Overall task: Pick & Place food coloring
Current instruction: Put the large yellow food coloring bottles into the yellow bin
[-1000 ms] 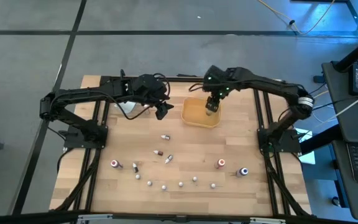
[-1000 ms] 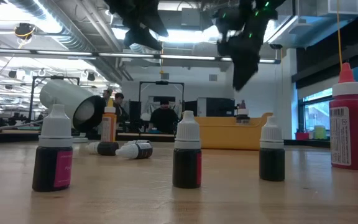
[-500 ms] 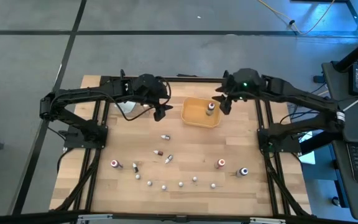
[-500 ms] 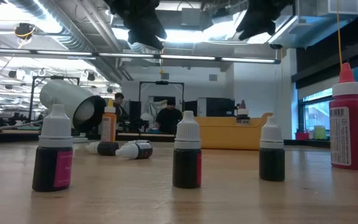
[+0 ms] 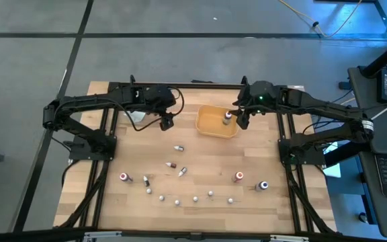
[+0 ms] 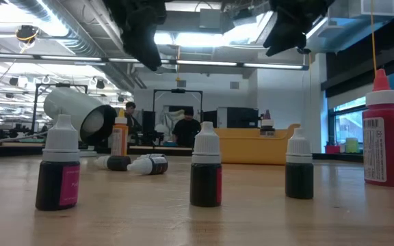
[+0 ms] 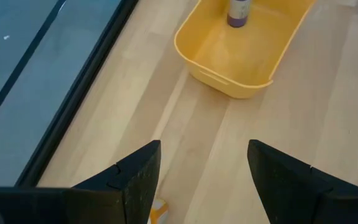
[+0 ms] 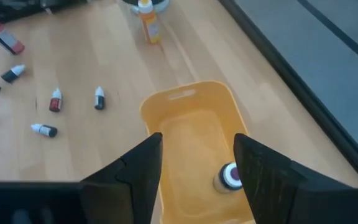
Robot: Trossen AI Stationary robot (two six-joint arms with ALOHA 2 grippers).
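1. Left tool [image 5: 167, 122]: you have it raised above the surface's far edge, left of the tray, fingers [image 7: 135, 177] spread apart with nothing between them.
2. White cylinder [image 5: 138, 115]: it lies on its side near the far edge, beside the left tool; an orange-capped bottle [image 6: 120, 134] stands just by it.
3. Loose bottles, mid-surface: three small vials [image 5: 178, 148] sit scattered around the middle, at least one of them tipped over.
4. Front row: you can count a red-capped bottle [image 5: 123, 177] toward the near left corner, then a curved line of white-capped droppers [image 5: 178, 200] along the near edge, then a red bottle [image 5: 238, 177] and a blue-capped bottle [image 5: 263, 185] toward the near right corner.
5. Tray [image 5: 207, 126]: the tan-orange tray rests at the far edge, centre-right. One food coloring bottle [image 5: 228, 117] stands upright inside it, at its right end.
6. Right tool [image 5: 241, 117]: it hangs above the tray's right end, clear of the bottle below, fingers [image 8: 263, 177] parted and empty.
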